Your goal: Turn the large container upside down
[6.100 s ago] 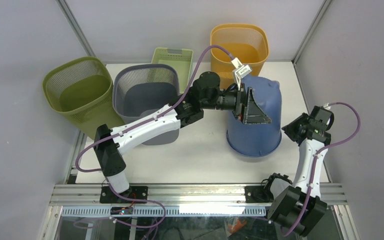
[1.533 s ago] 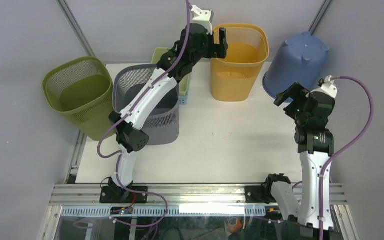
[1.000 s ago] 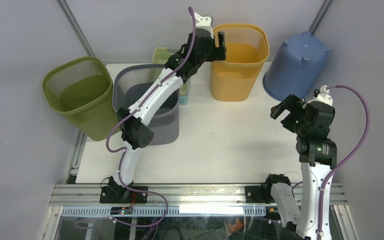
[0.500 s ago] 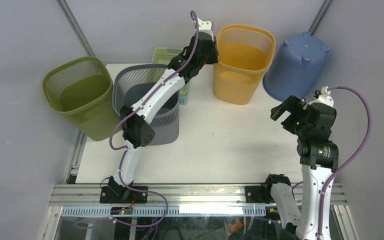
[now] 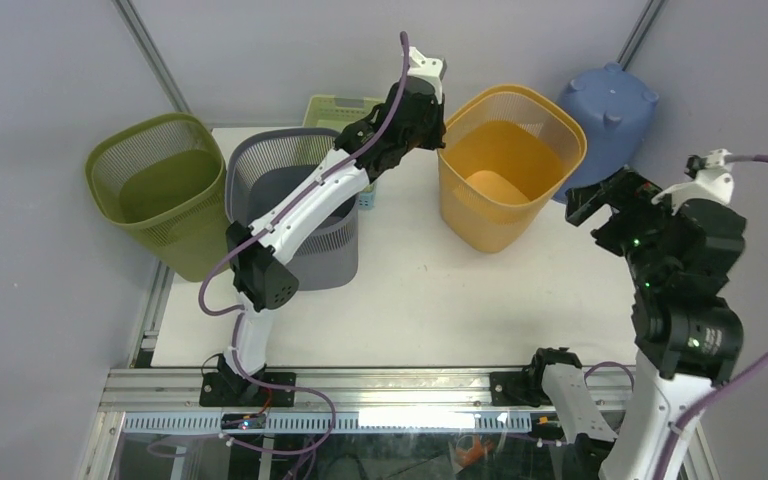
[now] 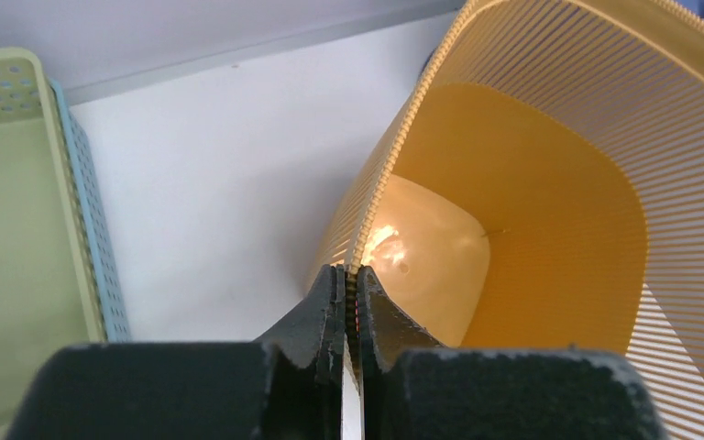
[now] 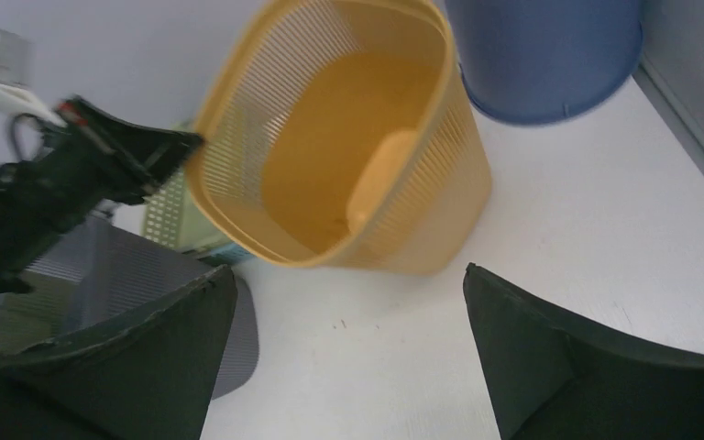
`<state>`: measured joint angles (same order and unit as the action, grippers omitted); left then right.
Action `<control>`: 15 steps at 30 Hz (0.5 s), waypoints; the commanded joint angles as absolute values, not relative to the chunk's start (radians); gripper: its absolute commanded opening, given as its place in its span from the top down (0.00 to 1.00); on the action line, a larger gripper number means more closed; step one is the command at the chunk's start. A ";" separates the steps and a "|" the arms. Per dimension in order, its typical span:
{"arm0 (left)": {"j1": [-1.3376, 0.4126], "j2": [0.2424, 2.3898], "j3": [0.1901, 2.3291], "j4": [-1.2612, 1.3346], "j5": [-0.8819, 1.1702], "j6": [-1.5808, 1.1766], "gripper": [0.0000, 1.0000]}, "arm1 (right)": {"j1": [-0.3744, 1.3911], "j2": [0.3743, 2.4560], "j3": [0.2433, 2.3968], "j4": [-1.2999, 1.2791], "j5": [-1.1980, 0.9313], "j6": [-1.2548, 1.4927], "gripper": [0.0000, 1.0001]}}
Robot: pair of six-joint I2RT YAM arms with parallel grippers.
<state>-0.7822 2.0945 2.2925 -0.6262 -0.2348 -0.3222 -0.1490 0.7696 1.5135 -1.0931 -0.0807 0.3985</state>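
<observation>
The large container is an orange slatted basket at the back centre of the table, tilted with its mouth facing up and towards the front. My left gripper is shut on its left rim. In the left wrist view the two fingers pinch the thin ribbed rim, one finger inside and one outside the orange basket. My right gripper hangs open in the air to the right of the basket and touches nothing. In the right wrist view the orange basket lies beyond that open gripper.
A blue bucket stands upside down at the back right corner, close behind the orange basket. A grey basket and an olive basket stand at the left. A pale green tray sits at the back.
My left gripper has shut on the orange basket's rim and tipped the basket forward and to the right. My right arm has risen and moved back, and its gripper has opened.
</observation>
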 commanded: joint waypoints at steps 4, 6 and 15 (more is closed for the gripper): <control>-0.831 1.935 2.289 -0.689 -0.182 -0.310 1.00 | -0.152 0.857 1.827 -1.250 -0.391 0.315 0.02; -0.836 1.926 2.294 -0.713 -0.152 -0.311 1.00 | -0.161 0.894 1.845 -1.291 -0.533 0.268 0.05; -0.842 1.936 2.286 -0.739 -0.022 -0.318 1.00 | -0.155 0.926 1.769 -1.236 -0.683 0.280 0.08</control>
<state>-0.8368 2.0060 2.2749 -0.7933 -0.1249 -0.3004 -0.1528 0.9054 1.7897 -1.2556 -0.5663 0.2901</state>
